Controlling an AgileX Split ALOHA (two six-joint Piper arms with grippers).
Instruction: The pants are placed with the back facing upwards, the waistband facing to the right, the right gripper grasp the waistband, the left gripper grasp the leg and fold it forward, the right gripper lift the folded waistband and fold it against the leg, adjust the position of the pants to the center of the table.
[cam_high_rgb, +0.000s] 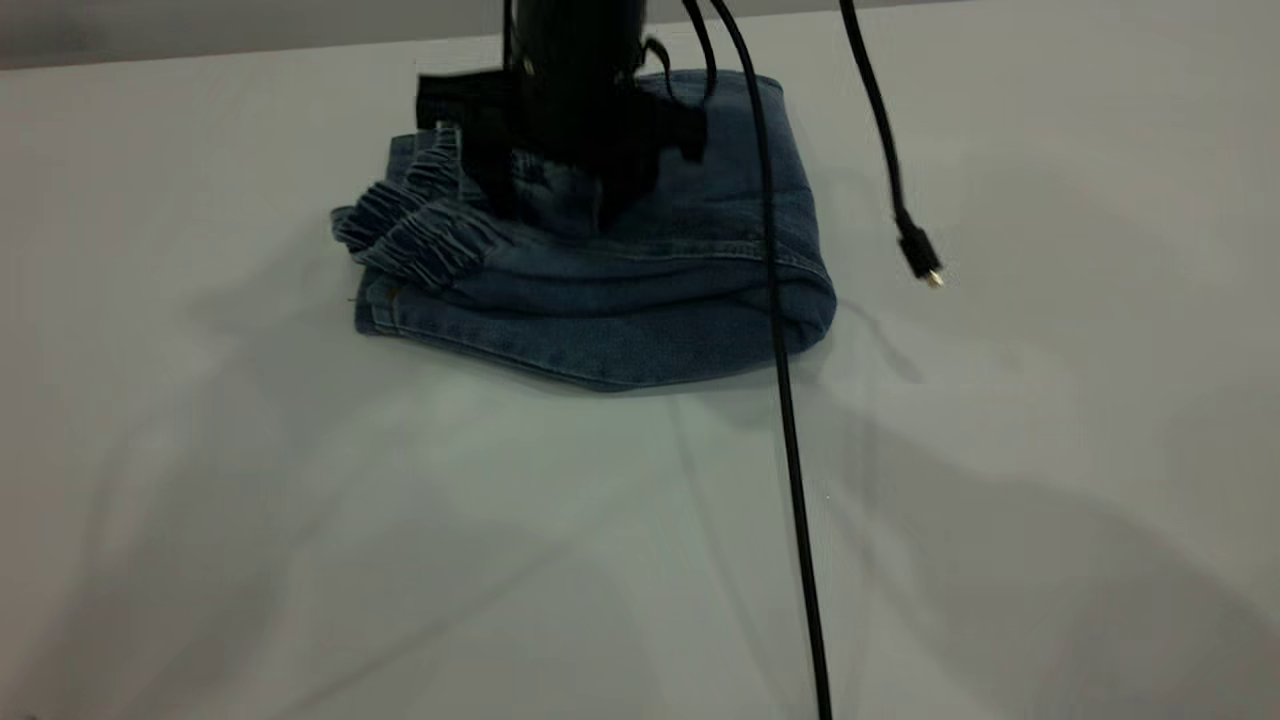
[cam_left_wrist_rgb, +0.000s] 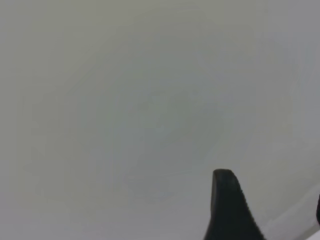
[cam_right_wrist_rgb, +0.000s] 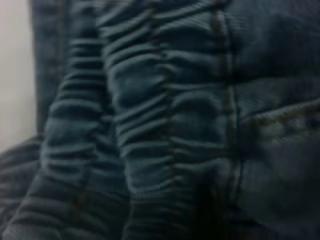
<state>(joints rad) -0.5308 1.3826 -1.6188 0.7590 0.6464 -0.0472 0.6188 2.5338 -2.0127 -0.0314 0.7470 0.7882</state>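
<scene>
pants (cam_high_rgb: 640, 290) folded, pressed on desk (cam_high_rgb: 400, 550) by right gripper (cam_high_rgb: 560, 205), finger state unclear; left gripper (cam_left_wrist_rgb: 270, 210) open, empty. centring due next.

Dim, soft shadows on table (cam_high_rgb: 300, 520); wrist views blurred.

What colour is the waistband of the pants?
Dark blue gathered denim waistband, shown best in the right wrist view.

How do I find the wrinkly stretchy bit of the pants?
Look on the white table for the folded blue pants near its far edge. The waistband is at the bundle's left end, just left of the black gripper above. It alone is gathered into tight ruffles; the other denim is smooth.
</scene>
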